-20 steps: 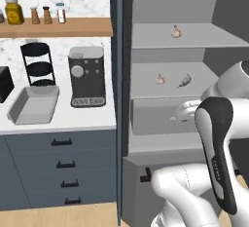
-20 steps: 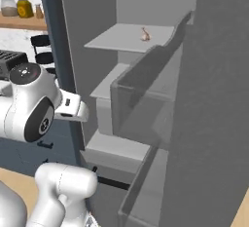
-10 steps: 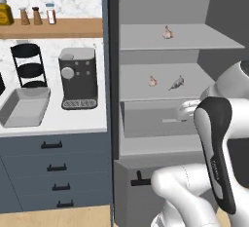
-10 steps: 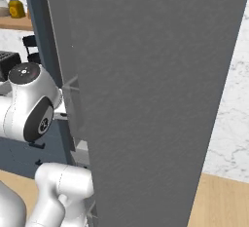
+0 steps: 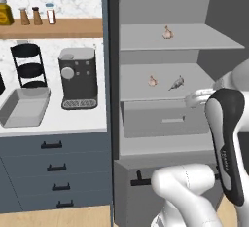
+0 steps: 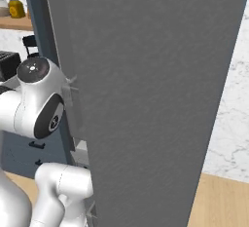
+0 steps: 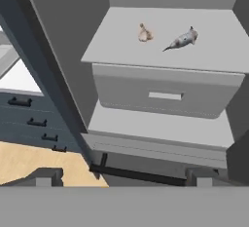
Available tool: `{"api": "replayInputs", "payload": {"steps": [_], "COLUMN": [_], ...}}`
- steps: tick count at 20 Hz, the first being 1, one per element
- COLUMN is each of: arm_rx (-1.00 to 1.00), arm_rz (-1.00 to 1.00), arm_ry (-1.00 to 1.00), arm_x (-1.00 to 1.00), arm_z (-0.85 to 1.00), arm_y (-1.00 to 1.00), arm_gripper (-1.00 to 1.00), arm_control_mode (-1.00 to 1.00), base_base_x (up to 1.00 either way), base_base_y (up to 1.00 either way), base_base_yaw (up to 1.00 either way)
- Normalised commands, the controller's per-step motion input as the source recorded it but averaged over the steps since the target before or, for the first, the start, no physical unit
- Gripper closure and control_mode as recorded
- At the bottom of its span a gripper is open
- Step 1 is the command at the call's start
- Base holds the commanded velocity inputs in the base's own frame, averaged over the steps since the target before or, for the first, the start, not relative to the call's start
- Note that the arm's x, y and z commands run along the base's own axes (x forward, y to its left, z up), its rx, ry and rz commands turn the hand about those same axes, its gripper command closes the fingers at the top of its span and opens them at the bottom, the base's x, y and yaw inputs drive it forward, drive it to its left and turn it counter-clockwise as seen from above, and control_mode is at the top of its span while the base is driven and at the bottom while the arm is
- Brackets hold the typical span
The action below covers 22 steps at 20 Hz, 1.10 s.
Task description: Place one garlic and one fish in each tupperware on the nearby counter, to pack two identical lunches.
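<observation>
Inside the open fridge, one garlic [image 5: 167, 32] lies on the top shelf. A second garlic [image 5: 152, 81] [image 7: 144, 33] sits on the middle shelf with a grey fish [image 5: 176, 83] [image 7: 182, 39] just to its right. My gripper [image 5: 191, 99] [image 7: 124, 175] hovers in front of the fridge, about level with that shelf and above the drawer, open and holding nothing. One light-grey tupperware [image 5: 24, 105] rests on the white counter [image 5: 53, 121] at the far left.
A closed grey fridge drawer [image 5: 163, 119] [image 7: 165, 94] sits under the middle shelf. A coffee machine [image 5: 78, 77] and a black round rack [image 5: 30, 65] stand on the counter. The open fridge door [image 6: 146, 99] stands close on the right. Dark drawers [image 7: 34, 119] lie lower left.
The whole picture has shifted as the base drove; the fridge sits more centred in the left base view and its door now blocks the right base view. The gripper stays open.
</observation>
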Motion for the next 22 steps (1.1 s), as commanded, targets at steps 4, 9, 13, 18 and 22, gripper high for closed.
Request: {"api": "replayInputs", "payload": {"steps": [4,9,13,18,22], "arm_rx": [0.00,-0.03,-0.09,-0.01,0.00], "arm_rz": [-0.02,0.00,0.00,0.07,0.11], "arm_ry": [-0.09,-0.18,-0.30,-0.10,0.00], "arm_x": [0.57,0.66,0.21,0.61,1.00], "arm_z": [0.66,0.76,0.59,0.21,0.00], "arm_y": [-0.24,-0.01,0.00,-0.36,-0.40], "arm_gripper": [-1.00,-1.00,-1.00,-1.00,-1.00], "arm_control_mode": [-1.00,-1.00,-1.00,-1.00,-1.00], "base_base_x": [0.00,0.00,0.00,0.00,0.00], "base_base_y": [0.00,0.00,0.00,0.00,0.00], "base_base_yaw": [0.00,0.00,0.00,0.00,0.00]}}
